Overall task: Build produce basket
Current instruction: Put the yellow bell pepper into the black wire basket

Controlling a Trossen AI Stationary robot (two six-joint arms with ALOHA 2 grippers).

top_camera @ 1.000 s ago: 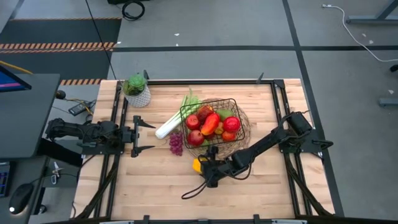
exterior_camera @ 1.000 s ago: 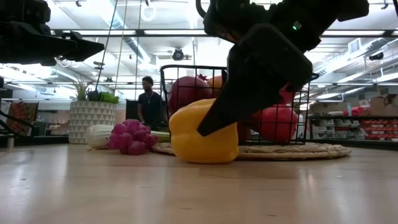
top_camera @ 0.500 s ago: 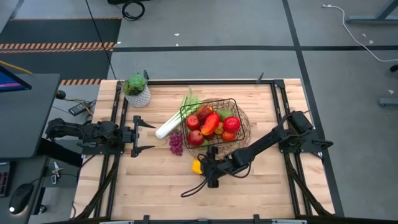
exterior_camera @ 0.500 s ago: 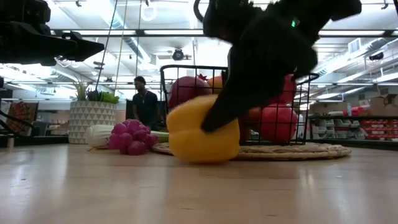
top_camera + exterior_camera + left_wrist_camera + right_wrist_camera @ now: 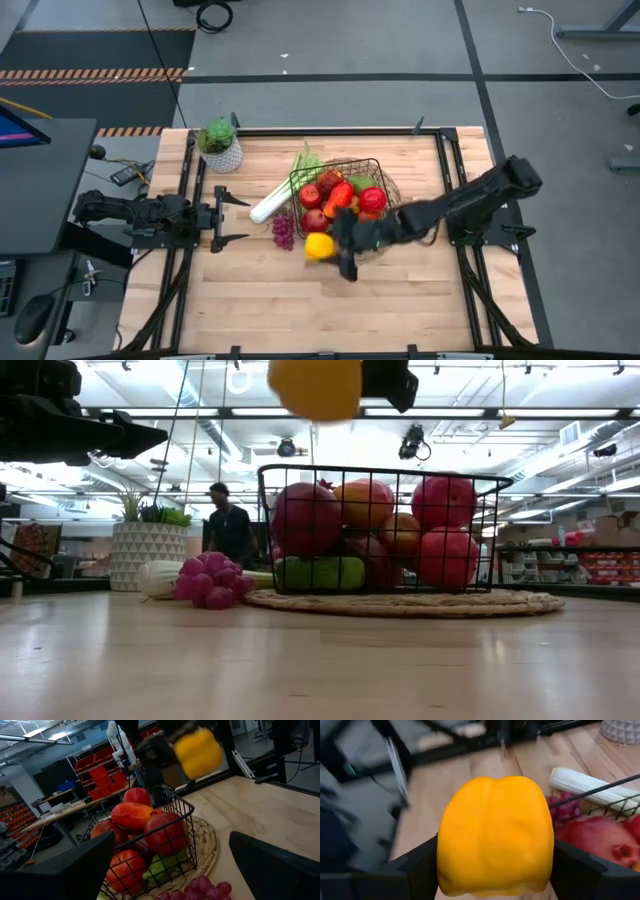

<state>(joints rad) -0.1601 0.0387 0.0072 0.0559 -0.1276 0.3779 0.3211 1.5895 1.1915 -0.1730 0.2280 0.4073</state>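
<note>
High view: right gripper (image 5: 322,246) fingers clamped on yellow pepper (image 5: 319,246), held in the air just beside basket (image 5: 383,205) near corner; low view shows the pepper (image 5: 314,386) well above the worktop (image 5: 320,660). Basket sits mid-worktop, packed with red apples (image 5: 306,517), an orange and a green piece. Grapes (image 5: 284,230) and leek (image 5: 270,203) lie on the worktop beside the basket. Left gripper (image 5: 240,220) waits at left edge, fingers spread wide, empty. Potted plant (image 5: 220,145) at far corner.
</note>
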